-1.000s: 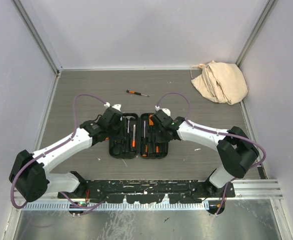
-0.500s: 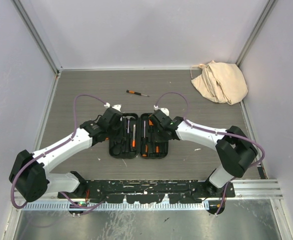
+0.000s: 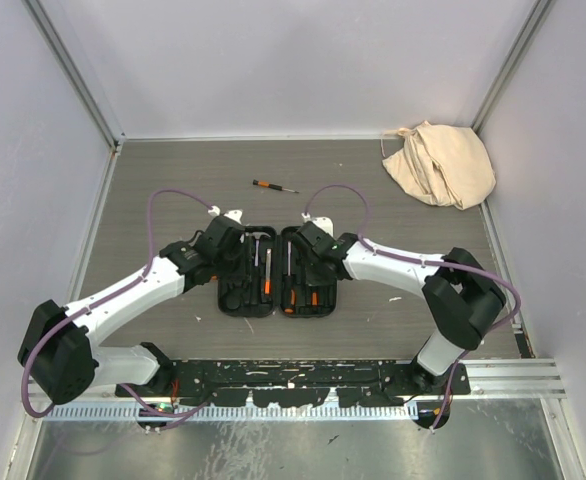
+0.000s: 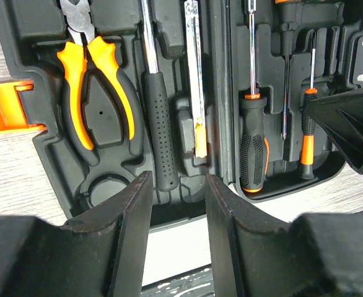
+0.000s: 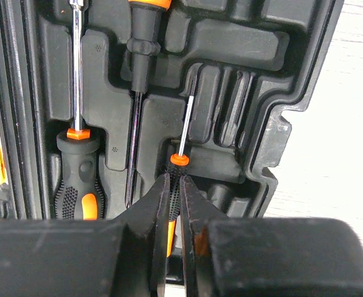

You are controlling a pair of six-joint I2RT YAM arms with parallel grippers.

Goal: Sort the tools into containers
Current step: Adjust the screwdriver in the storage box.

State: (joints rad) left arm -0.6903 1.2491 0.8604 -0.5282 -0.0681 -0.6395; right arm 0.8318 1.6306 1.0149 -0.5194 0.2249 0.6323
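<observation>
- Case [image 3: 241,298] lies open flat in the middle of the table [image 3: 153,190], just beyond the rail [image 3: 293,372] that carries the arm bases. A narrow strip of table shows between its near edge and the rail.
- To left and right the table runs well out to the side walls [image 3: 23,180], crossed only by the two forearms. Beyond the case, more table reaches the back wall [image 3: 293,70].
- On that far stretch a loose screwdriver [image 3: 274,186] lies apart from the case, and a bag [image 3: 439,163] sits in the far right corner.
- The two halves of the case lie side by side, with the hinge and long axis running near to far. An orange latch [image 4: 5,108] sticks out from the left half's outer edge.
- Tools in the slots lie along that axis, handles toward the near end: pliers [image 4: 91,93] in the left half, a big screwdriver [image 5: 76,176] and a small screwdriver [image 5: 180,162] in the right.
- Left claw [image 4: 177,178] hangs above the left half, fingers partly apart and holding nothing.
- Right claw [image 5: 176,179] is down in the right half, its fingers nearly together on either side of the small screwdriver's handle, just below the orange collar. They seem to pinch it, though the pads' contact is hard to make out. The tool lies in its slot.
</observation>
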